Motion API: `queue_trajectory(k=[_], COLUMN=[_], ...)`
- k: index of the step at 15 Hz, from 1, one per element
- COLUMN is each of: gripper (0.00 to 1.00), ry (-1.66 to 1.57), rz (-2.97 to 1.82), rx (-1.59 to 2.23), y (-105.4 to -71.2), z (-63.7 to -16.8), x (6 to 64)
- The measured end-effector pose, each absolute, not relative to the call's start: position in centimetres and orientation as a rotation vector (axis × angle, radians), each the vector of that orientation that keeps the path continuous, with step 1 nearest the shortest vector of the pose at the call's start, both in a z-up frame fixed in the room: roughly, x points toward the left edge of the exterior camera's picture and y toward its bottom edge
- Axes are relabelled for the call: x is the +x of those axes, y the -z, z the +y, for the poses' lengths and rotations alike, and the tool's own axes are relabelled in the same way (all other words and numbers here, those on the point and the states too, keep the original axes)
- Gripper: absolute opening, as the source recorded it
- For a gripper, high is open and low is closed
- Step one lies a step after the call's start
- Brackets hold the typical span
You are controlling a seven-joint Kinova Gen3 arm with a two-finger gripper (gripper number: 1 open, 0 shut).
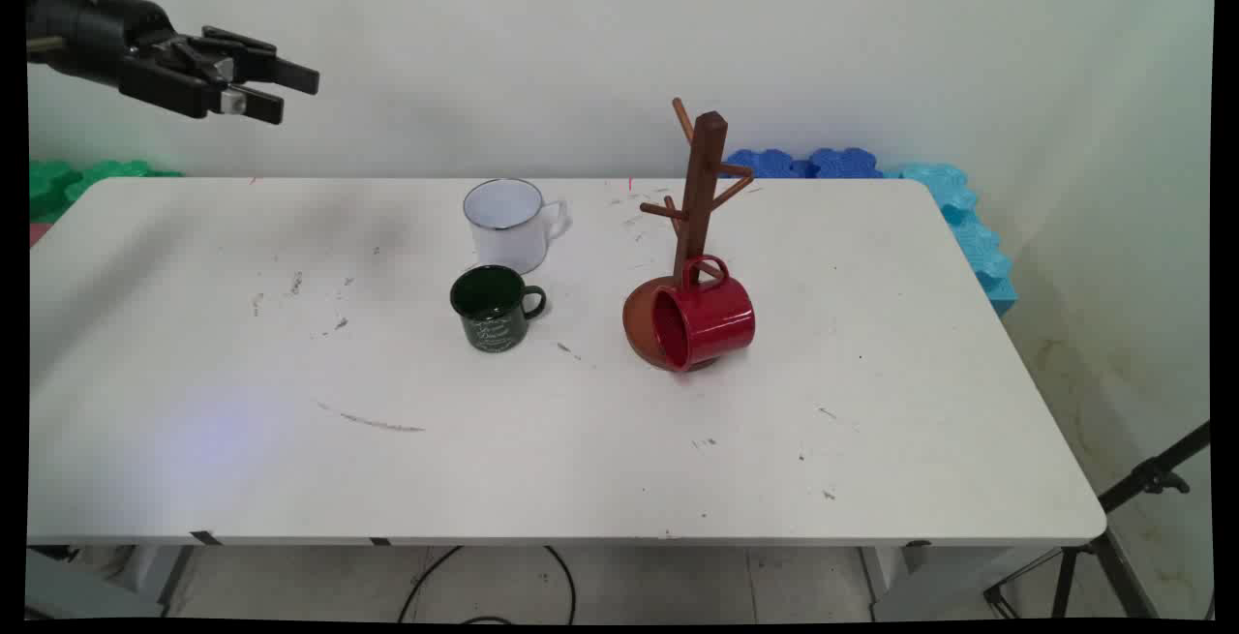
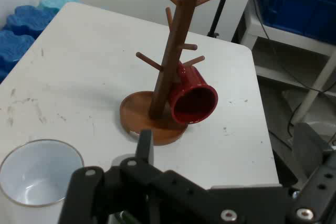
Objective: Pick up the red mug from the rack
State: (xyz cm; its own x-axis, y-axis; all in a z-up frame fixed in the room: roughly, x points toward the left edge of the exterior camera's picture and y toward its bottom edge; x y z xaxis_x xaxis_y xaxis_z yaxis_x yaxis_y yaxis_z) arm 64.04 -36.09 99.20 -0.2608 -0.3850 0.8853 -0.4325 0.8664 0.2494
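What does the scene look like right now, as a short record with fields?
gripper: black two-finger gripper, raised above the table's far left, open, holding nothing
rack: brown wooden mug tree on a round base
red mug: glossy red mug, hung by its handle on a low peg, mouth sideways
white mug: white enamel mug, upright
green mug: dark green enamel mug, upright, in front of the white one
surface: white table

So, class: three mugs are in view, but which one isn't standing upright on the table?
The red mug: it hangs sideways by its handle on the wooden mug tree, unlike the upright white and green ones.
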Motion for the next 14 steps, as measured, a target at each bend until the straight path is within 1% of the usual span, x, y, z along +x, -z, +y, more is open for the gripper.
queue_trajectory(k=[4, 9, 14], gripper=[1.00, 1.00, 1.00], ry=[-0.073, -0.145, -0.193], rz=[-1.864, -1.819, -1.805], rx=[0.646, 0.719, 0.847], y=[-99.0, -99.2, -96.4], z=[-36.0, -36.0, -36.2], x=[63.4, 60.1, 54.8])
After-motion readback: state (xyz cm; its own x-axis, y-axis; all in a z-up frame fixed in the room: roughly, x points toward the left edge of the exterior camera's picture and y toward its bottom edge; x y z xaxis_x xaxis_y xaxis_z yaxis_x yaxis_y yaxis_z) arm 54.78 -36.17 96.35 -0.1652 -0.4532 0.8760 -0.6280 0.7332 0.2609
